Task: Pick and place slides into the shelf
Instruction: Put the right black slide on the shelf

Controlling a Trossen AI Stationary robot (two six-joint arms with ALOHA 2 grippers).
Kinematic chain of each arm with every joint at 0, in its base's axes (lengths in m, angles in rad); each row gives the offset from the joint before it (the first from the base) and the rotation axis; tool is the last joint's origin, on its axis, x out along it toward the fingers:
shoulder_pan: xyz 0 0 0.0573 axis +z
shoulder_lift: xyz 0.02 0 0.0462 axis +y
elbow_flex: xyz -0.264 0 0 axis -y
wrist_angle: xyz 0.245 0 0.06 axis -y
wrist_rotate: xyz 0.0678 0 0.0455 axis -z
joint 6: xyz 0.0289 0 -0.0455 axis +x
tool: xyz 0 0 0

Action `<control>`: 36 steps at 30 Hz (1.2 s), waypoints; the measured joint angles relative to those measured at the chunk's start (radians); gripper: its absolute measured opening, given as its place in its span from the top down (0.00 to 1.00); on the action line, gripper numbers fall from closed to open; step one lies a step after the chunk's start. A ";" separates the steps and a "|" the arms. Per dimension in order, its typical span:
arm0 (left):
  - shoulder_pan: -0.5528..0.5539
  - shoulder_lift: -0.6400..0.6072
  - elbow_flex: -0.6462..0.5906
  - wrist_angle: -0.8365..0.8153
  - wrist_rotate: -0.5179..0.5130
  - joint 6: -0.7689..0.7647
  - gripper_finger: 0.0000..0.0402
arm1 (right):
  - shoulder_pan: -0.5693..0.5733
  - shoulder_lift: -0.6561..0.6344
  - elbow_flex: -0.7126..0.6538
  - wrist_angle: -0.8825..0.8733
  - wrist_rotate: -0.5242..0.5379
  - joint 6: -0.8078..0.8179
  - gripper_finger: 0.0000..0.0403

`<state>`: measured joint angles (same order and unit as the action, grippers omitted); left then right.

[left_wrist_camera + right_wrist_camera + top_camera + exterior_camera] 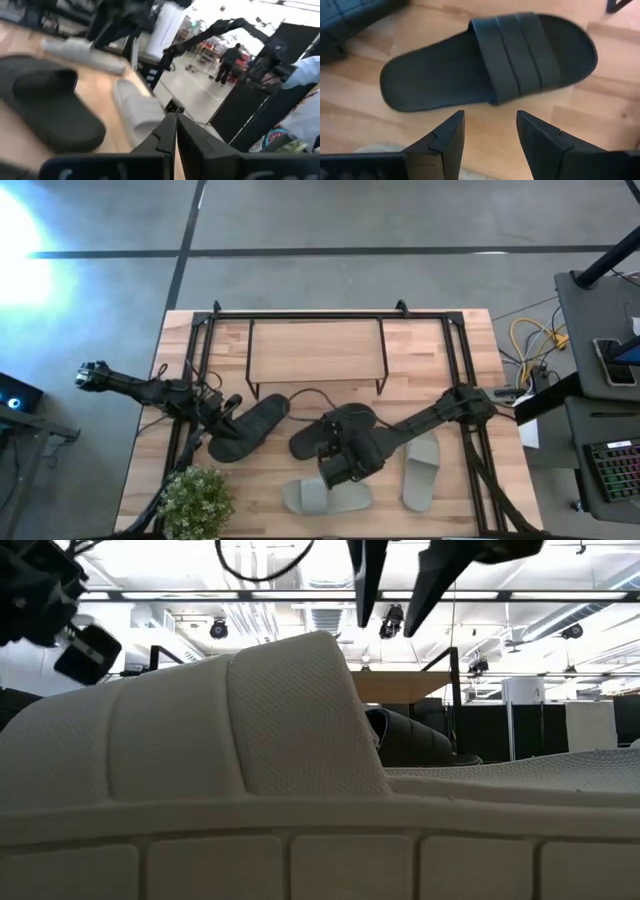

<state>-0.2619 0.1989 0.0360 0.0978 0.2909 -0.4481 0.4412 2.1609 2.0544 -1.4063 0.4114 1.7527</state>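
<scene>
Pale grey-green slide (300, 770) fills about the lower half of the low view, lying right against that camera at the near edge of the table (470, 340). Just above it in the high view hangs the right gripper (338, 470), its fingers spread apart with nothing between them; the right wrist view shows the black slide (495, 62) lying flat on the wood just ahead of the fingertips, strap up, not touched. A second pale grey-green slide (421, 470) lies to the outer side of the right gripper, under the forearm's line, well apart from the fingers. The left gripper (232, 402) has its fingers (167, 131) pressed together, gripping nothing, and sits above the end of the other black slide (250, 427), not touching it. Beyond both grippers, toward the far edge of the table, stands the shelf (316, 350), its plank top bare. A small potted plant (194, 500) stands near the left arm.
</scene>
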 joint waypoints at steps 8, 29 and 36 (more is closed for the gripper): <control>0.000 -0.007 0.006 -0.003 0.004 -0.018 1.00 | -0.036 -0.003 -0.015 0.006 -0.130 -0.077 0.58; 0.000 -0.010 0.013 0.003 0.000 -0.262 1.00 | 0.167 -0.369 -0.743 0.698 0.070 0.364 0.60; 0.000 -0.016 0.013 0.046 -0.004 -0.331 1.00 | 0.212 -0.504 -0.941 0.691 0.156 0.488 0.60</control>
<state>-0.2614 0.1833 0.0494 0.1437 0.2873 -0.7795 0.6527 1.6572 1.1134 -0.7154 0.5671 2.2405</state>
